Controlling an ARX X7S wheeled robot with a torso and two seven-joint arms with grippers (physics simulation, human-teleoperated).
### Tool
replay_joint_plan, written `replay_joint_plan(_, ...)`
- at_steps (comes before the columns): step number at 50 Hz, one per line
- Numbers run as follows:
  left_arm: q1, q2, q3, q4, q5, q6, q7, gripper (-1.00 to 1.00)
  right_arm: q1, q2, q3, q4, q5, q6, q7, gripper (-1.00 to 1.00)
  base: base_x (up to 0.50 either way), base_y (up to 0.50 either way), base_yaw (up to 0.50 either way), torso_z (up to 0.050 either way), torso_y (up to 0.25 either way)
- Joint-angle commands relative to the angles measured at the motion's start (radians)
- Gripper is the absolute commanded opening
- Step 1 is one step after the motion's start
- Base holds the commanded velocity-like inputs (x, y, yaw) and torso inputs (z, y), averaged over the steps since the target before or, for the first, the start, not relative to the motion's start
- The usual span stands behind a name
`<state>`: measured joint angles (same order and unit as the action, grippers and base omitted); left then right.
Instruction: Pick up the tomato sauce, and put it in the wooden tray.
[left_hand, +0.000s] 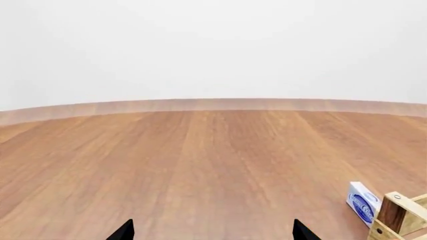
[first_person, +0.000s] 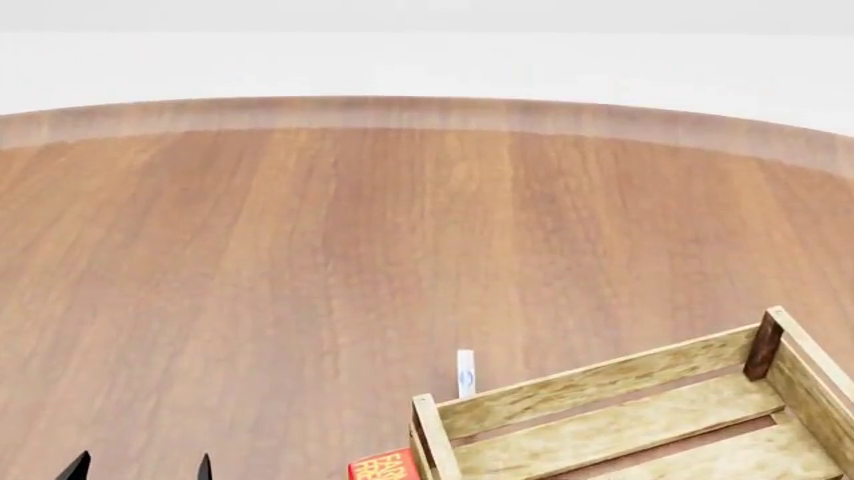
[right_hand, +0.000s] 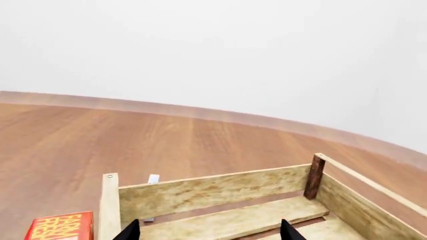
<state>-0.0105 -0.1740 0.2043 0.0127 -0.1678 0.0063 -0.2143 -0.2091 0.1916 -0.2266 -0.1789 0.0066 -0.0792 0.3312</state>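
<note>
Tomato sauce can: not visible in any of the three views, so its position, pointing direction and long axis cannot be recorded.

Wooden tray (first_person: 627, 415): light slatted crate sitting flat on the wooden desk (first_person: 334, 260), at about 5 o'clock in the head view, cut off by the frame's lower and right edges. Long axis runs roughly from 8 o'clock to 2 o'clock. One dark corner post shows at its far right corner, a pale post at the far left corner. The visible part of the interior shows only bare slats with dark gaps between them; the rest is out of frame. The right wrist view looks straight into the wooden tray (right_hand: 220, 192) and shows the same bare floor.

Red carton with yellow lettering (first_person: 384, 466): outside the crate, just beside its left end wall, at 6 o'clock in the head view; also in the right wrist view (right_hand: 60, 226).

Small white-and-blue box (first_person: 466, 373): standing on the desk just beyond the crate's far long wall, near the left corner; outside the crate. Left wrist view shows it (left_hand: 363, 202) just beside a corner post.

Left fingers (first_person: 140, 467): two dark tips over bare desk at 7 o'clock, spread apart, holding nothing.

Right fingers (right_hand: 210, 231): two dark tips spread wide above the crate, holding nothing.
</note>
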Motion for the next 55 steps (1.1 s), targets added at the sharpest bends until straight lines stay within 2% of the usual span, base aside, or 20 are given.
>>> replay_joint_plan(1,-0.002,-0.005,0.005,-0.004,-0.005,0.005,-0.006,1.0,-0.111,0.016,0.011,-0.03,-0.005,-0.067,0.042,1.0,0.0,0.0,0.0,0.0,0.0)
replay_joint_plan(28,0.0,-0.017,0.017,0.001,-0.016,0.004,-0.021,1.0,-0.311,0.035,-0.034,-0.023,-0.091,-0.239,0.134,1.0,0.0,0.0,0.0,0.0,0.0)
replay_joint_plan(35,-0.002,-0.019,0.023,0.006,-0.017,-0.002,-0.027,1.0,-0.311,0.03,-0.041,0.035,-0.046,-0.271,0.139,1.0,0.0,0.0,0.0,0.0,0.0)
replay_joint_plan(55,-0.006,-0.025,0.031,-0.001,-0.026,0.005,-0.033,1.0,-0.355,0.01,-0.084,0.072,-0.079,-0.302,0.183,1.0,0.0,0.0,0.0,0.0,0.0)
